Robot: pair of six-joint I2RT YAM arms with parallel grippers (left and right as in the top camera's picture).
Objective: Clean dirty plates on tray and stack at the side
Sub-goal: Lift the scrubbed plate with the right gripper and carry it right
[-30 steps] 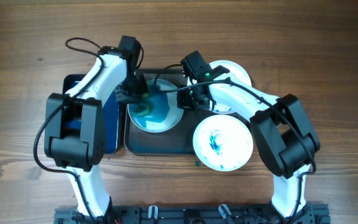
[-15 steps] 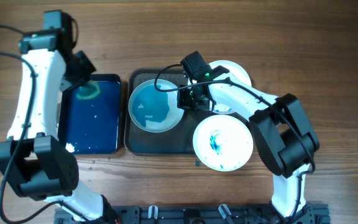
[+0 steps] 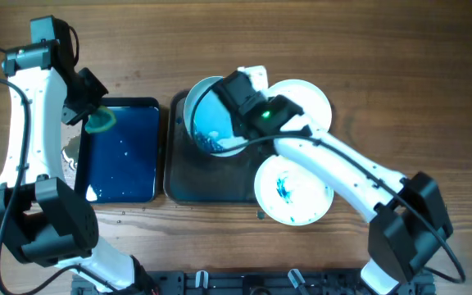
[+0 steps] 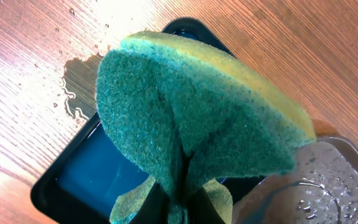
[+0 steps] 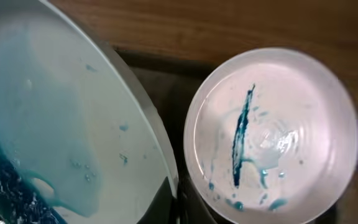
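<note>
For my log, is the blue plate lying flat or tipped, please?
Tipped: the plate leans steeply over the tray, blue liquid pooled at its lower edge.

Left arm (image 3: pixel 35 123) is stretched out to the far left, with the left gripper (image 4: pixel 180 202) pinched tight on the sponge (image 4: pixel 197 118). Right arm (image 3: pixel 334 168) reaches diagonally to far centre, right gripper (image 5: pixel 179 210) clamped on a tilted plate (image 5: pixel 61 118).

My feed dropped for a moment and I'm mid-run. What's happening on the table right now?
The right gripper holds the pale-blue plate by its rim, tipped up over the dark grey tray, with blue water pooled at its low edge. The left gripper holds the sponge over the far left corner of the blue tray. A streaked plate and a third plate sit to the right, not yet cleaned or stacked.
</note>
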